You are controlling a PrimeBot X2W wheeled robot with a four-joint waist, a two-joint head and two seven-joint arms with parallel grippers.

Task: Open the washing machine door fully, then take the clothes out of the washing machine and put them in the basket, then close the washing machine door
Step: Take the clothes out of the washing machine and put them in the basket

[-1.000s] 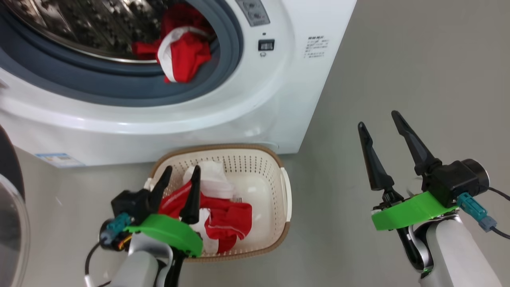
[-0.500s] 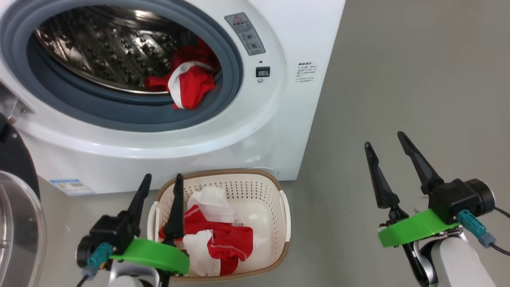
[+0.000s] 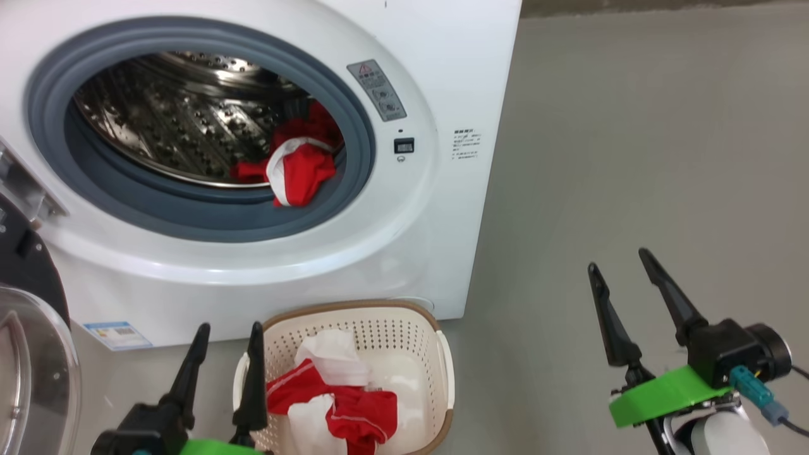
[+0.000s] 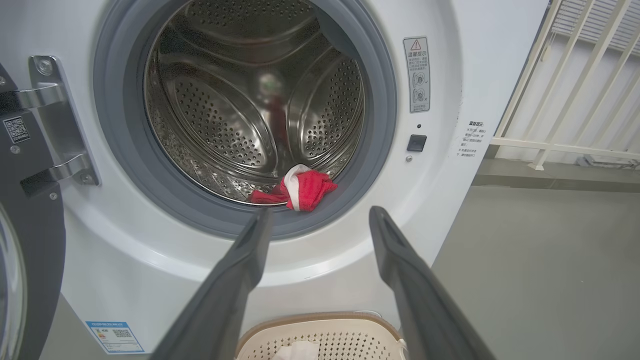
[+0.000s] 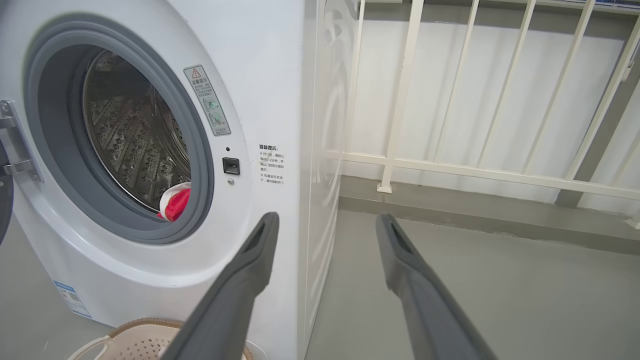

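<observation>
The washing machine stands with its round mouth uncovered. Its black washing machine door with the glass bowl is swung wide at the left edge. One red-and-white piece of the clothes lies on the drum's front lip, also seen in the left wrist view and the right wrist view. More red and white clothes lie in the basket on the floor before the machine. My left gripper is open beside the basket's left rim, holding nothing. My right gripper is open over bare floor to the right.
Grey floor spreads to the right of the machine. A white railing runs along the wall behind it. The door's metal hinge sits at the mouth's left side. The basket rim lies just below my left fingers.
The head camera has tilted up, so the whole picture has slid down. My left gripper has drawn back from over the clothes in the basket to its left rim. Both grippers stay open.
</observation>
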